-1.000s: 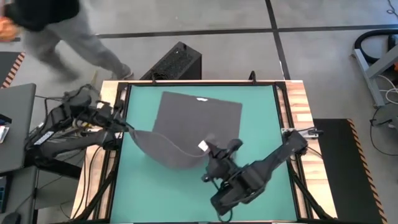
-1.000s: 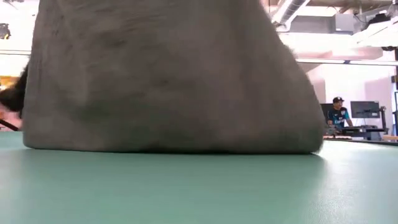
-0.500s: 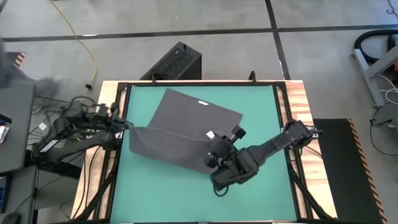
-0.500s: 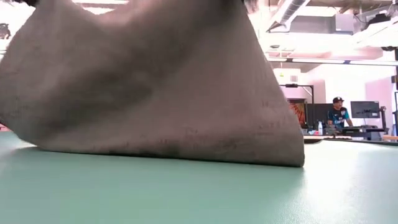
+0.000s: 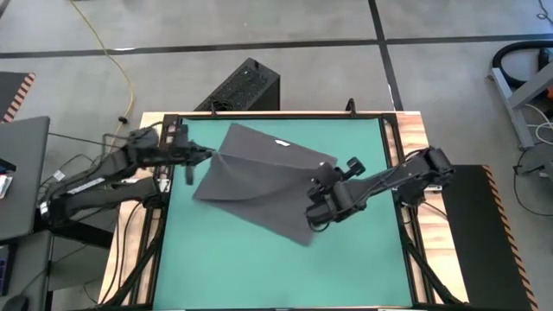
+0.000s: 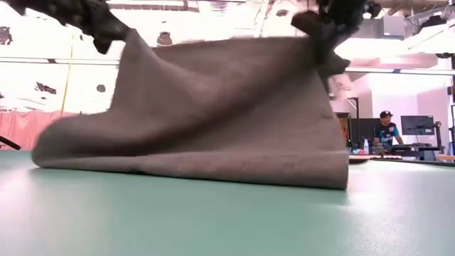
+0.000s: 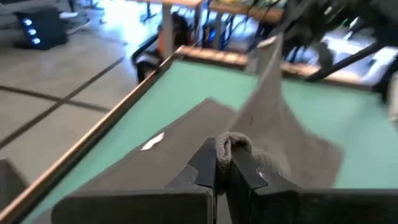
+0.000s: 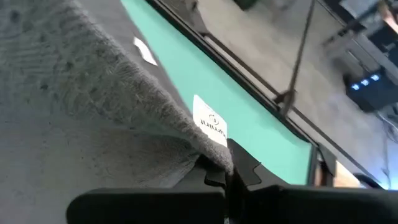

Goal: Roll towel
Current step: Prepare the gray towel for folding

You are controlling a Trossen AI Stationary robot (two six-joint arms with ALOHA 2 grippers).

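The towel point(image 5: 259, 186), a dark grey cloth, lies doubled over on the green tabletop point(image 5: 225, 268). Its fold point(image 6: 213, 167) rests on the table and its upper layer is held up between my two grippers. A white label point(image 5: 281, 140) shows on the flat far edge. My left gripper point(image 5: 207, 155) is shut on the towel's left lifted corner. My right gripper point(image 5: 322, 179) is shut on the right lifted corner, where a second white label point(image 8: 210, 124) sits. My left gripper pinches a bunched corner of the towel point(image 7: 235, 144) between its two fingers, coming nearly level from the table's left side. The cloth runs up and away from there, lifted off the layer below it. My right gripper pinches the towel's corner just beside the white label point(image 8: 214, 158) between its two fingers, slanting down from the table's right side. The corner is lifted, and the cloth slopes down from it to the fold on the table.
A black box point(image 5: 246, 86) stands on the floor beyond the far edge. Wooden rails point(image 5: 416, 138) and a black frame border the green top. Bare green surface lies toward the near edge point(image 5: 259, 276). A person point(image 6: 387, 129) sits far off in the room.
Both grippers have carried the towel's lifted edge toward the table's far edge and downward, and have stayed shut. The right one has also turned and gone toward the right edge. The upper layer has come over the lower one while the fold has stayed on the table.
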